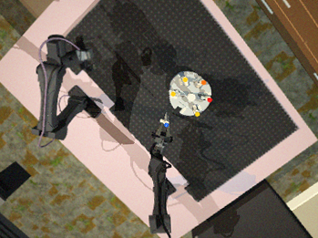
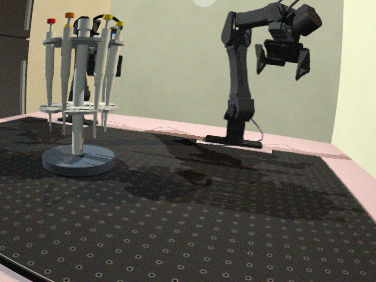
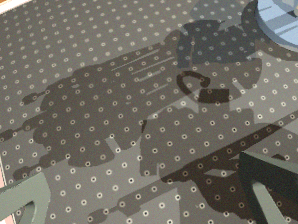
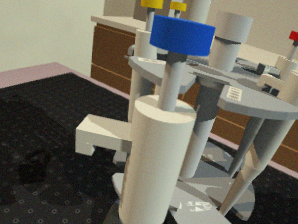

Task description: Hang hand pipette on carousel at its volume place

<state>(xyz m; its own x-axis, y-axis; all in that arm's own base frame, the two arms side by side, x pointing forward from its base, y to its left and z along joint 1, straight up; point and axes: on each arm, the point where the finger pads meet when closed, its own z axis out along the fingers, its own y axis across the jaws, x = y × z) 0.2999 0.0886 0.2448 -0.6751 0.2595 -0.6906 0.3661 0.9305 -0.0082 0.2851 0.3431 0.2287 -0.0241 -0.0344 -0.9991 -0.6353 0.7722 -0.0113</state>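
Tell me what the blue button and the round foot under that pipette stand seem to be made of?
Blue button: probably plastic, going by its even, saturated colour and smooth side.

Round foot: blue-grey and smooth, with a soft sheen; it could be painted metal or plastic.

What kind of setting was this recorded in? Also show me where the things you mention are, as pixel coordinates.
Probably a laboratory bench: a pipette carousel (image 1: pixel 191 97) (image 2: pixel 79 161) holds several pipettes, a blue-buttoned pipette (image 1: pixel 166 124) (image 4: pixel 157 160) is beside it, and a dark mat (image 1: pixel 244 136) (image 2: pixel 200 240) dotted with small rings covers much of the tabletop.
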